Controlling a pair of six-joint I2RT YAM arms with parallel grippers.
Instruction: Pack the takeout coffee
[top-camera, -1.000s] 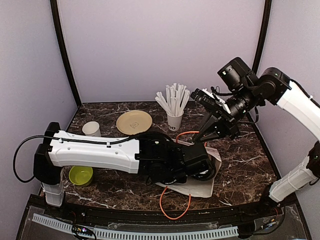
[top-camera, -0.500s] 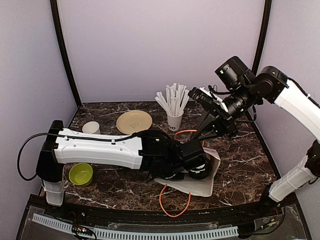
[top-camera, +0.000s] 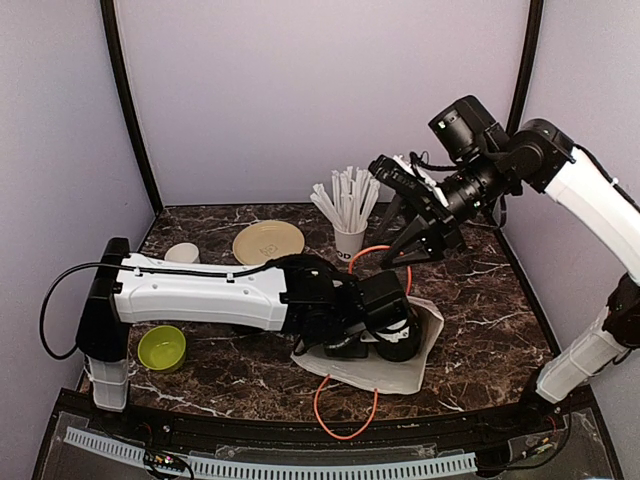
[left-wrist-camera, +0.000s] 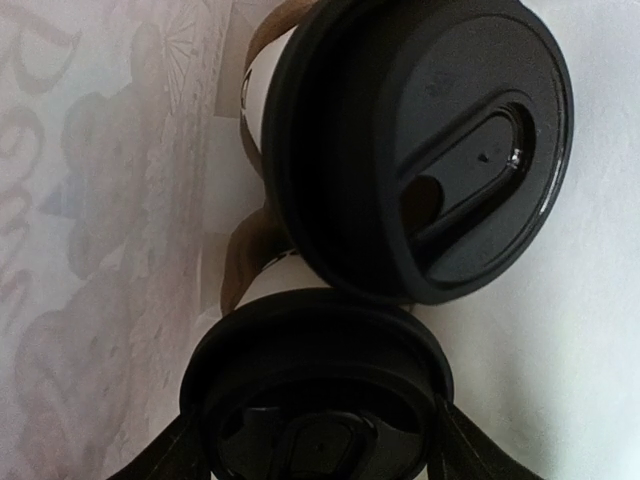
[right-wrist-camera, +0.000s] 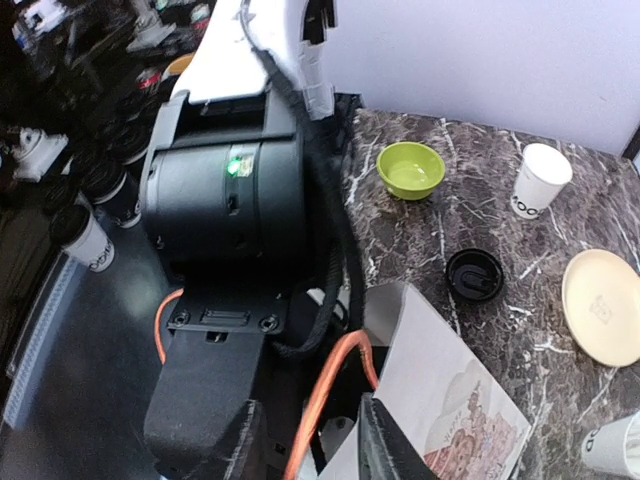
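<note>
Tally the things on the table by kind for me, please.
Lidded coffee: 2
Lidless cup: 1
Straw cup: 1
Loose lid: 1
Plate: 1
Bowl: 1
Bag: 1
Total: 8

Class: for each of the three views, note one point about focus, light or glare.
Top external: even, soft light; the marble table sharp. Left wrist: the upper black lid is in focus, with a glint on its tab; the nearer lidded cup and the fingers are blurred and dark. Right wrist: the green bowl is crisp; the left arm nearby looks dim.
</note>
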